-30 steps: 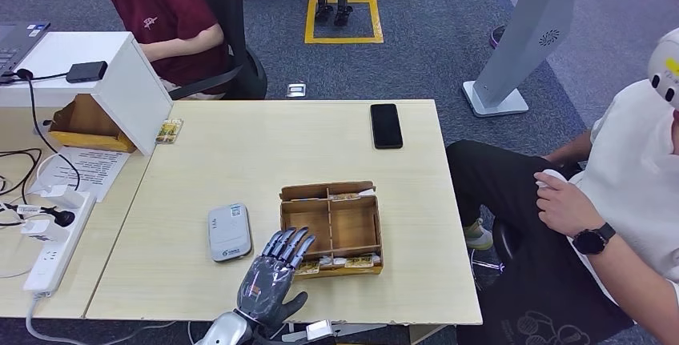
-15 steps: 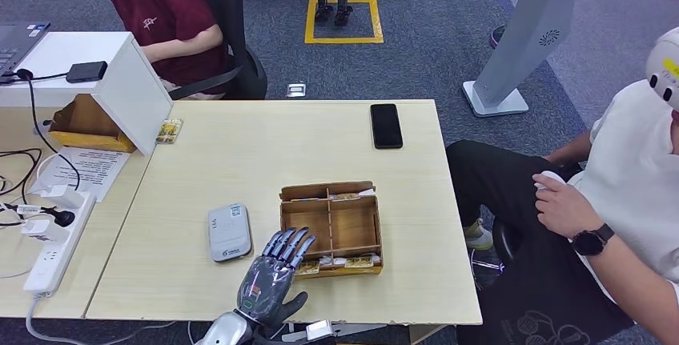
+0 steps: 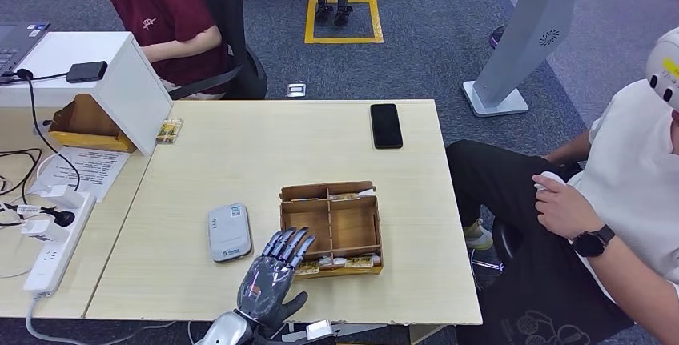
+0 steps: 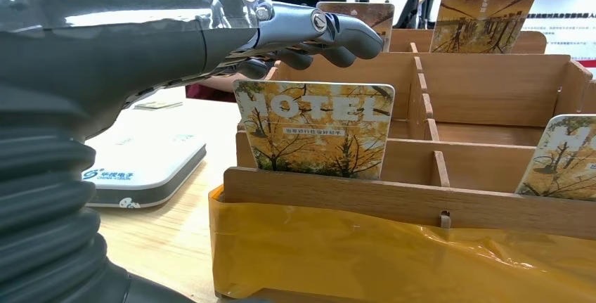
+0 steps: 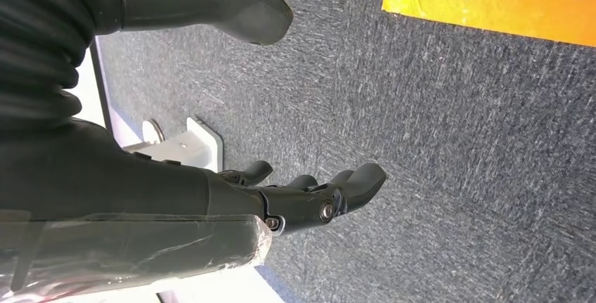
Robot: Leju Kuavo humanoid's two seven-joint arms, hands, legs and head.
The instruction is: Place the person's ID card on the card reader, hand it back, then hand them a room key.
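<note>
Your left hand (image 3: pixel 272 277) is hovering w/ fingers spread, holding nothing, at the wooden card box (image 3: pixel 332 227)'s near-left corner. Hotel key card (image 4: pixel 313 129) is standing in its front slot: thin, stiff, slick; pinch the top edge. Right hand (image 5: pixel 295 197) is hanging open, holding nothing.

Black phone (image 3: pixel 386 126) lies near the table's (image 3: pixel 264 153) far edge. White power strip (image 3: pixel 58 241) at left (cables trailing). Laptop (image 3: pixel 18 43) on white box (image 3: pixel 120 73).
</note>
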